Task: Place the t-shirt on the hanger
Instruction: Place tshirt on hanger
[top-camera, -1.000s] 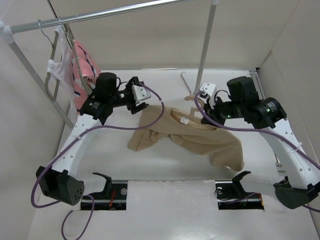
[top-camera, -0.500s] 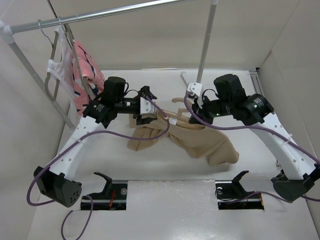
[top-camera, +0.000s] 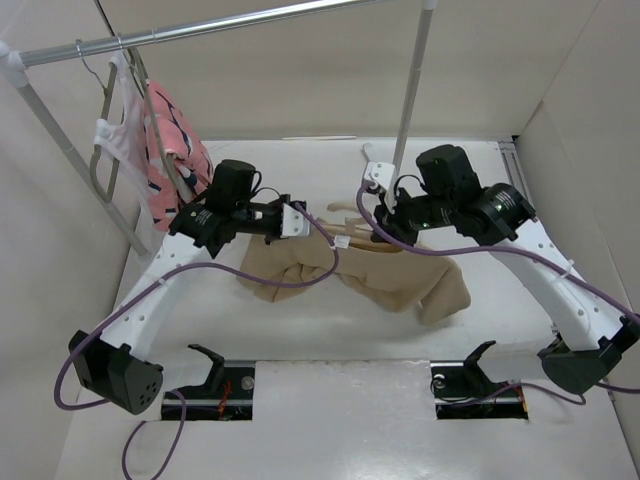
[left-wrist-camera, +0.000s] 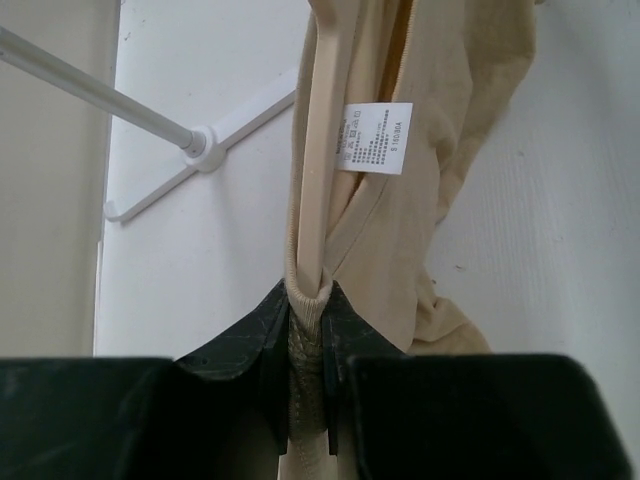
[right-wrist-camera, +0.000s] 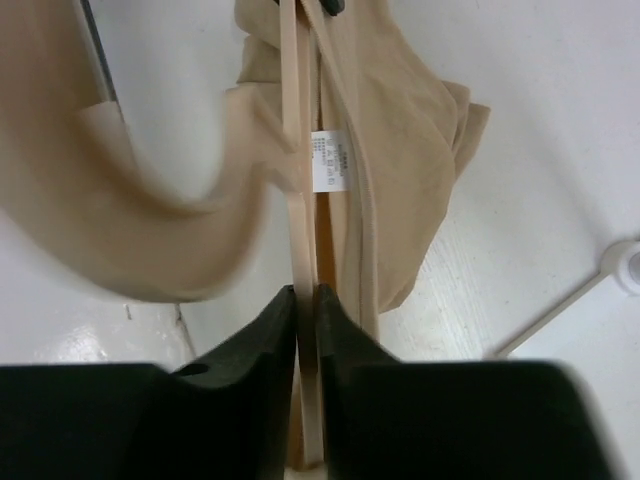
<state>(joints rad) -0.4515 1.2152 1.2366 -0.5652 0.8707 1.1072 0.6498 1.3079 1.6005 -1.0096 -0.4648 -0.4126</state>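
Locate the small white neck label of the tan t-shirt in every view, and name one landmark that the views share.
Top external: the small white neck label is at the picture's centre, on the tan cotton t-shirt.
Left wrist: upper middle, slightly right of centre.
Right wrist: centre, in the upper half.
Shared landmark: the slim pale peach plastic hanger, close beside the label in each view.

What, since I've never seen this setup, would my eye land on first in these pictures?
The tan t-shirt bunched at the centre stands out first. The left gripper pinches its collar, while the right gripper is shut on the pale hanger lying along the neck opening. At back left, a pink patterned garment hangs from a metal rail.
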